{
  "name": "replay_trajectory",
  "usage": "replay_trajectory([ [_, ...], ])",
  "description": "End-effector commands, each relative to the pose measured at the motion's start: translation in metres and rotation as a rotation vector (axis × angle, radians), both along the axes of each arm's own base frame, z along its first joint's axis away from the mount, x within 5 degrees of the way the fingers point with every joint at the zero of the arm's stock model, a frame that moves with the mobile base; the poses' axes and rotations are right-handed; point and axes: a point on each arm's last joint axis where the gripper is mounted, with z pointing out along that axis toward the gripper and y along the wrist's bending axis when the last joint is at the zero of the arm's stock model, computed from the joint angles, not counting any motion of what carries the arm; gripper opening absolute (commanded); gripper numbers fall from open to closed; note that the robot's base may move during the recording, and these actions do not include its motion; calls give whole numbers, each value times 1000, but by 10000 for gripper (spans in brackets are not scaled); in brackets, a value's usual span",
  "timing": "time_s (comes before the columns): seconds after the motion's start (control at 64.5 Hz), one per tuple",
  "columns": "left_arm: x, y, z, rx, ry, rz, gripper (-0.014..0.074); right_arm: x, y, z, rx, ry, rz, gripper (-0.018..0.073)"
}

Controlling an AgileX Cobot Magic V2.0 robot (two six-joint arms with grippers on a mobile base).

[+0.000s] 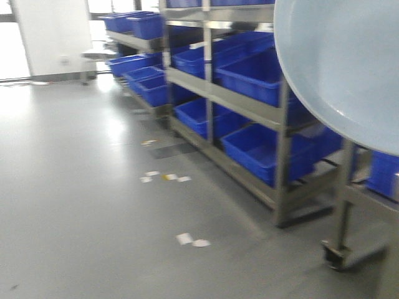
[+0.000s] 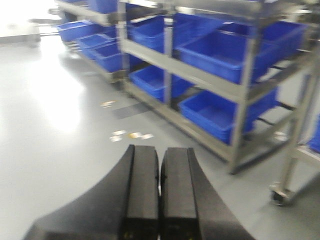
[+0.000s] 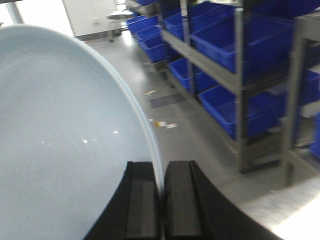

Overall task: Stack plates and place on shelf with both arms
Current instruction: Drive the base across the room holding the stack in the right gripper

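A large pale blue-white plate (image 3: pixel 65 140) fills the left of the right wrist view, held up in the air on edge. My right gripper (image 3: pixel 161 172) is shut on the plate's rim, one finger on each side. The same plate (image 1: pixel 343 68) hangs at the upper right of the front view, in front of the rack. My left gripper (image 2: pixel 160 165) is shut with nothing seen between its fingers, hovering above the grey floor. The steel shelf (image 1: pixel 243 106) stands ahead to the right, its tiers (image 2: pixel 200 75) holding blue crates, and the right wrist view shows the shelf (image 3: pixel 215 67) too.
Blue crates (image 1: pixel 262 71) fill the rack tiers from near to far. A steel frame on a caster wheel (image 1: pixel 336 255) stands at the near right. Paper scraps (image 1: pixel 165 177) lie on the grey floor. A white wall panel (image 1: pixel 53 31) is at the back left.
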Motion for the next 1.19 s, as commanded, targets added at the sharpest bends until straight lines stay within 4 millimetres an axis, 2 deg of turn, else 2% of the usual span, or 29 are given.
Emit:
replay_trajectory([
  [0.0,1,2,17,-33,-105,22,82,0,-2,21,20,-135,-19,56],
  [1.179,1,2,17,-33,-105,22,82,0,-2,20,18,-124,-18,56],
])
